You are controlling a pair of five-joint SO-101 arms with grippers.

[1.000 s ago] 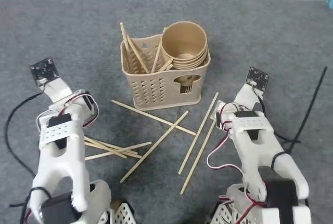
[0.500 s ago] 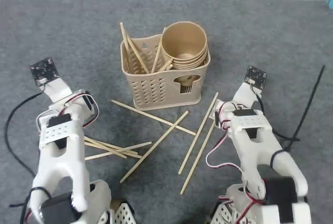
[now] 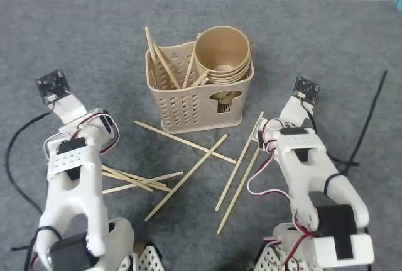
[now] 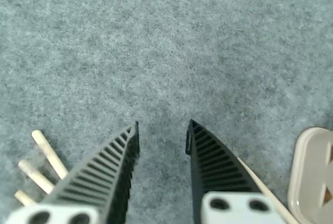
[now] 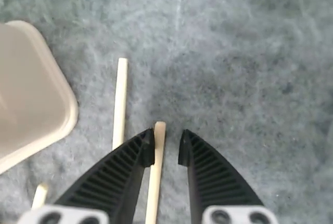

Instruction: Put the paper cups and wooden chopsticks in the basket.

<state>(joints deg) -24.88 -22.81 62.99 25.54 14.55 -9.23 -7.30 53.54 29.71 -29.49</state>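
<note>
The basket (image 3: 200, 98) stood toward the far edge of the grey tabletop (image 3: 81, 38), holding stacked paper cups (image 3: 222, 54) and several chopsticks (image 3: 162, 62). Nearer the front edge, loose chopsticks (image 3: 188, 175) lay scattered. Your right gripper (image 5: 166, 143) hung slightly parted at one chopstick tip (image 5: 158, 129). Your left gripper (image 4: 162, 135) hung released above bare tabletop.

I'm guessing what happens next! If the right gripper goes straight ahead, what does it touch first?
Probably the tip of a wooden chopstick lying between the fingers of the open right gripper, with grey carpet under it. How near it is, I cannot tell.
</note>
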